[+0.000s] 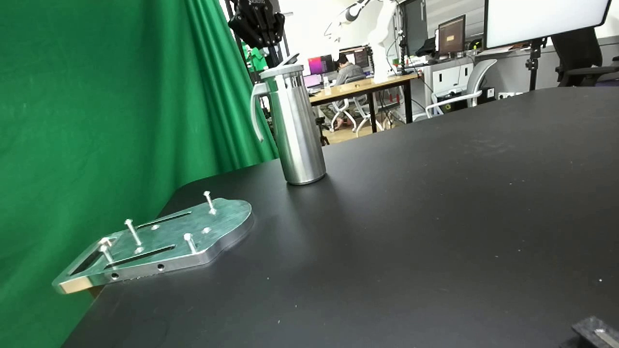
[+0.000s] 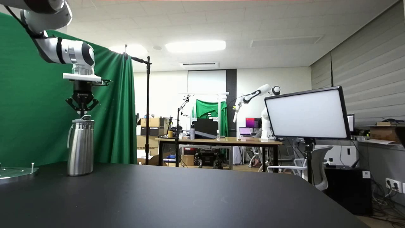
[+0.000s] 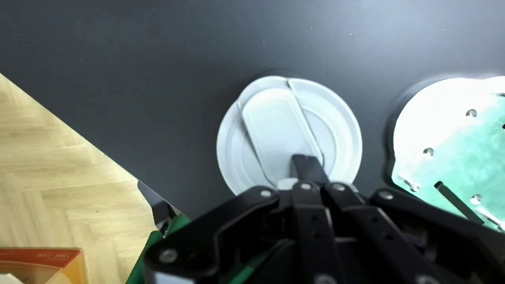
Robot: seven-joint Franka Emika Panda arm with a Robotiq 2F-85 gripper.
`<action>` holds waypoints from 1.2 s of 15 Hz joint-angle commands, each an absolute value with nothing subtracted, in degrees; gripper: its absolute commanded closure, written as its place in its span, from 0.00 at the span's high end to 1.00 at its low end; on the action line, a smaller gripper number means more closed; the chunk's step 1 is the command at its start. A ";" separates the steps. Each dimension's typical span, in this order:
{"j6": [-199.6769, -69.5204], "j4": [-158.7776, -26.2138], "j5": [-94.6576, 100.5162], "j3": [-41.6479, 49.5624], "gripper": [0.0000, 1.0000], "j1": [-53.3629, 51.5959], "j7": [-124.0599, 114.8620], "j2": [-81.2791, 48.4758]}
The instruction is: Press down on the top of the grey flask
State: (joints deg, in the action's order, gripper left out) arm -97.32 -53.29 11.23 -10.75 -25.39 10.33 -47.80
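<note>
The grey flask (image 1: 301,130) stands upright on the black table, a shiny metal cylinder with a pale grey lid and a side handle (image 1: 255,108). It also stands in an exterior view (image 2: 81,152). A lever on the lid tilts up in both exterior views. In the wrist view I look down on the lid (image 3: 343,126) and its lever (image 3: 276,122). My gripper (image 1: 274,59) is shut with nothing between its fingers, pointing down at the flask's top. In the wrist view the fingertips (image 3: 307,159) overlap the lever's end. I cannot tell whether they touch it.
A green-tinted board (image 1: 193,229) with upright pegs lies beside the flask and shows in the wrist view (image 3: 457,169). A green curtain (image 1: 121,96) hangs behind the table. The table edge (image 3: 106,156) runs near the flask.
</note>
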 commanded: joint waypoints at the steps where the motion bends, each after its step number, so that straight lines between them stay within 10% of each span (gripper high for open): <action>1: -95.58 -49.45 11.07 -10.66 0.00 -25.44 10.48 -48.88; 9: -97.00 -49.86 10.78 -11.24 0.00 -25.32 9.79 -42.24; 10: -97.18 -50.72 10.62 -11.32 0.26 -25.20 9.45 -41.09; 16: -95.00 -58.24 7.77 -12.26 0.61 -22.83 10.68 -34.22; 17: -96.38 -52.89 9.49 -11.48 0.42 -24.53 10.35 -38.46; 18: -95.80 -54.03 8.89 -11.54 0.48 -24.15 10.39 -37.58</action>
State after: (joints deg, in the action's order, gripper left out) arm -95.79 -54.06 8.88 -11.54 -24.14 10.39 -37.55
